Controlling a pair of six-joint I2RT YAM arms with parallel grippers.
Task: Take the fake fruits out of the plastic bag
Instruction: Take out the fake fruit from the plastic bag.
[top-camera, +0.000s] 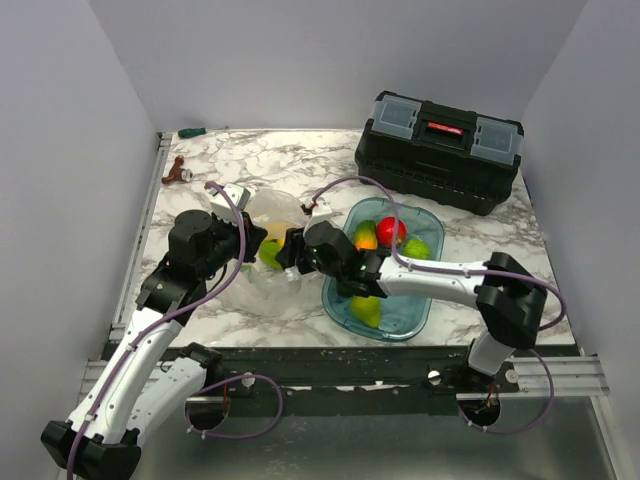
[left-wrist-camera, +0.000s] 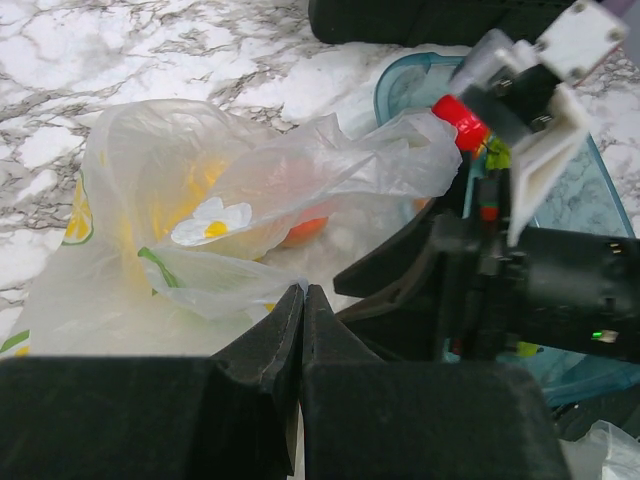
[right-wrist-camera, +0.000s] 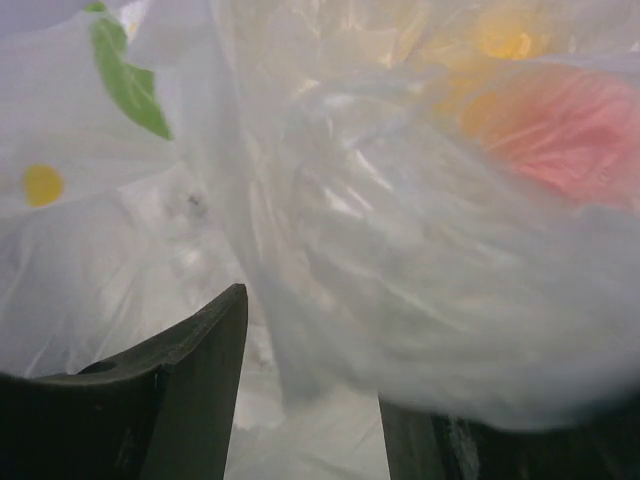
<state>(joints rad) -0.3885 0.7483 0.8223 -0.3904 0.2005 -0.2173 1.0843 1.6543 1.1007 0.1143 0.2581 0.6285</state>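
The plastic bag (top-camera: 268, 262) lies crumpled left of the blue tray (top-camera: 405, 318). My left gripper (top-camera: 256, 246) is shut, pinching a fold of the bag's film at its tips (left-wrist-camera: 303, 288). An orange-pink fruit (left-wrist-camera: 306, 229) shows through the bag (left-wrist-camera: 200, 190), and a green fruit (top-camera: 270, 254) sits between the two grippers. My right gripper (top-camera: 291, 250) is open, pushed into the bag's mouth; film (right-wrist-camera: 400, 250) drapes over its right finger, and a pinkish fruit (right-wrist-camera: 575, 130) shows through it. The tray holds a red apple (top-camera: 392, 229), a peach (top-camera: 365, 237), a green fruit (top-camera: 416, 248) and a yellow-green fruit (top-camera: 366, 311).
A black toolbox (top-camera: 440, 150) stands at the back right. A small brown clamp (top-camera: 177, 172) and a green object (top-camera: 192, 131) lie at the back left. The right arm's forearm (top-camera: 440, 278) reaches across the tray.
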